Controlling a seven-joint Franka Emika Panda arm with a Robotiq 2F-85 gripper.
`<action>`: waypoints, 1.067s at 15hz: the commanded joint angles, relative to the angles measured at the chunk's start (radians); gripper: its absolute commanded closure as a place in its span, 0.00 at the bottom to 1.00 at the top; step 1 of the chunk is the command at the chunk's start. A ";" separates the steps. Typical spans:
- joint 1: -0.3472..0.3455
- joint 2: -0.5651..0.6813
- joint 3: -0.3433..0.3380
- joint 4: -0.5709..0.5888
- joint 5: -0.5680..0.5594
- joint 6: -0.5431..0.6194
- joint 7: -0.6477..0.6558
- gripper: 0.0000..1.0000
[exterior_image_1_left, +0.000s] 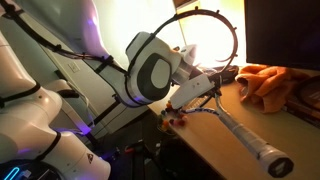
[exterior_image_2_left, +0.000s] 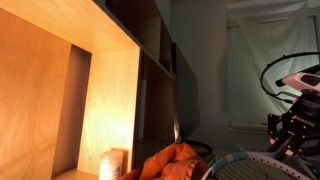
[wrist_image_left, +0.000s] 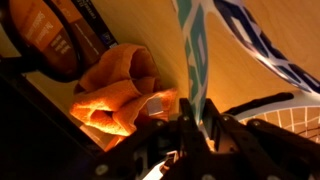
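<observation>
the racket (exterior_image_1_left: 238, 128) is held above the table (exterior_image_1_left: 205, 145), cloth (exterior_image_1_left: 266, 82) beside it.

White arm (exterior_image_1_left: 40, 115), grey joint disc (exterior_image_1_left: 155, 72), black cable (exterior_image_1_left: 60, 47), dark fingers (wrist_image_left: 186, 125)

Nothing legible; the print on the racket (wrist_image_left: 193, 55) is too blurred.

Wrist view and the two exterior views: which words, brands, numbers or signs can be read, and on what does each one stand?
No text can be read in any view.
Frame of the tennis racket: teal and blue marks, too blurred to read as letters.
On the orange cloth: no print visible.
</observation>
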 joint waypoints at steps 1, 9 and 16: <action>-0.174 0.010 0.162 0.031 -0.078 0.000 0.124 0.92; -0.318 0.114 0.280 0.108 -0.121 -0.077 0.103 0.92; -0.038 0.135 0.077 0.279 -0.251 -0.434 0.124 0.92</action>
